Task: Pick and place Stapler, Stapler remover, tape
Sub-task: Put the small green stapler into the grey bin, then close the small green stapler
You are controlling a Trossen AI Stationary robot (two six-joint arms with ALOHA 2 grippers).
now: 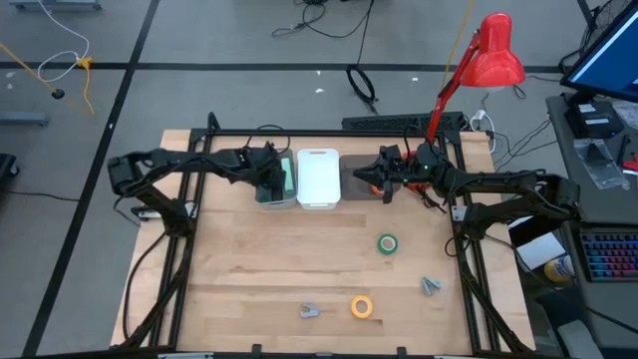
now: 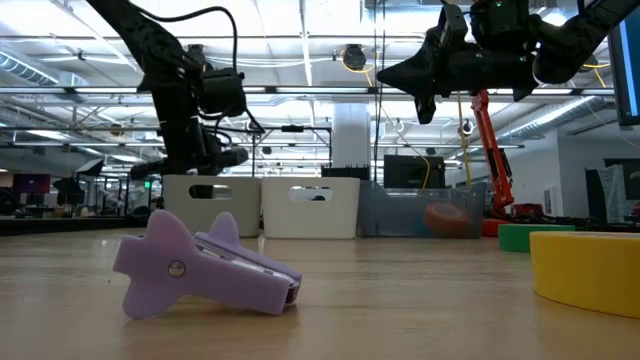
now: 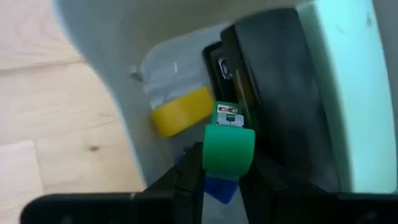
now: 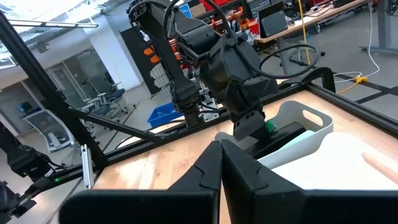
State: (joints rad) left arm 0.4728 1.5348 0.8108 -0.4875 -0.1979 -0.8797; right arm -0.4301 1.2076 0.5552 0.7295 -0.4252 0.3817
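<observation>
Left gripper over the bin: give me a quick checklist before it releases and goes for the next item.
1. Left gripper holds the green stapler: ok, fingers clamp it.
2. Stapler is over the leftmost bin: ok, a black stapler already lies inside.
3. Room under the stapler: cannot tell.
4. Right gripper is out of the way: ok, shut, raised over the grey bin.
5. Items remaining: not ok, green tape, yellow tape and two staple removers sit on the table.
</observation>
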